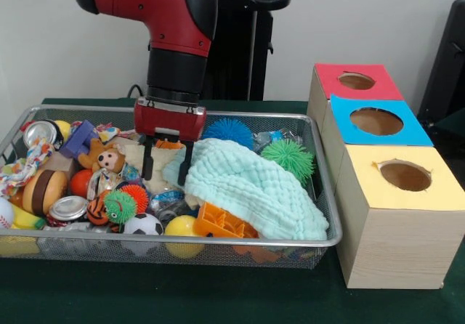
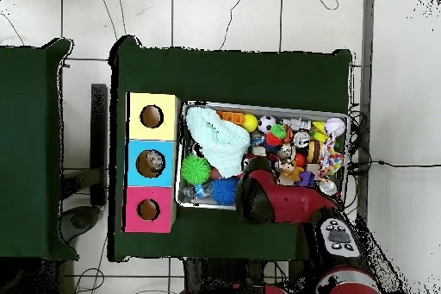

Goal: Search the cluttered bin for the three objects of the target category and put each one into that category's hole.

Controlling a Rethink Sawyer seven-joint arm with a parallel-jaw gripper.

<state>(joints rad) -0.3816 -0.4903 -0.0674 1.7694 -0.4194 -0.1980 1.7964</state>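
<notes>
The gripper [image 1: 166,163] hung open and empty in the bin [image 1: 325,193], just above a crinkly clear lump [image 1: 168,198] by the cloth [image 1: 251,186], which looked light, crushable and slippery, best pinched across its bulk.

Red arm reaches down, wrist tilted, end effector [image 1: 166,165] pointing down with its two black fingers spread apart.

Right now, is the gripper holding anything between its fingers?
No. In the front view the gripper hangs open over the bin, its black fingers apart with nothing clamped between them.
</notes>
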